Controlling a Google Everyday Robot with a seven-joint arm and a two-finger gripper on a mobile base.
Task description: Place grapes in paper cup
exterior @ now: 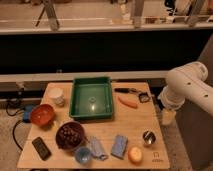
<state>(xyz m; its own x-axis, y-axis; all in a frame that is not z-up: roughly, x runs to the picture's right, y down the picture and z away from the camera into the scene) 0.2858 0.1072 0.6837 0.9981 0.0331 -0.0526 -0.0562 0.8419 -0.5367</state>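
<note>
The grapes are a dark purple-red bunch lying in a dark bowl at the front left of the wooden table. The paper cup is cream-white and stands upright at the back left, beside the green tray. My white arm reaches in from the right. My gripper hangs at its end just off the table's right edge, far from both the grapes and the cup.
An orange bowl and a black phone lie at the left. A blue cup, blue cloth, blue sponge, yellow-orange fruit and metal cup line the front. A carrot and a black tool lie right of the tray.
</note>
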